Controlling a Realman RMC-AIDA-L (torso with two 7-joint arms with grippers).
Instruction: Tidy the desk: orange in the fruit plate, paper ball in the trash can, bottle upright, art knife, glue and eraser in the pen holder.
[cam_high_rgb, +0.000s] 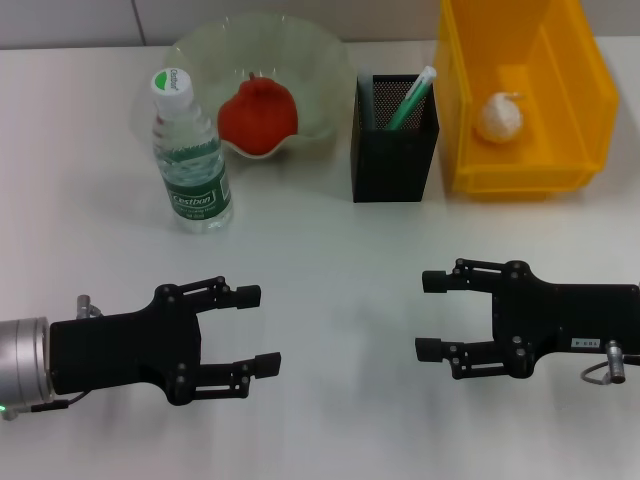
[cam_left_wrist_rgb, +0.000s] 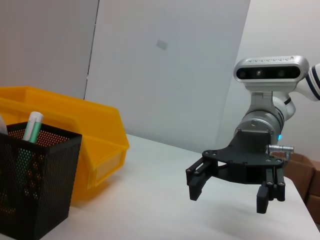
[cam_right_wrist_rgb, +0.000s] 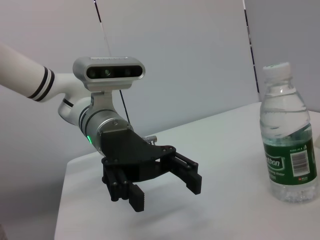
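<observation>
Your orange (cam_high_rgb: 258, 117) sits in the glass fruit plate (cam_high_rgb: 320, 70) at the back of the counter (cam_high_rgb: 330, 300). The bottle (cam_high_rgb: 190, 155) stands upright just beside the plate. A green-and-white pen-like thing (cam_high_rgb: 412, 97) leans in the black mesh pen holder (cam_high_rgb: 393, 165). The paper ball (cam_high_rgb: 498, 117) lies in the yellow bin (cam_high_rgb: 580, 100). Left gripper (cam_high_rgb: 255, 330) and right gripper (cam_high_rgb: 432, 315) both hover low near the front, fingers spread, holding nothing.
</observation>
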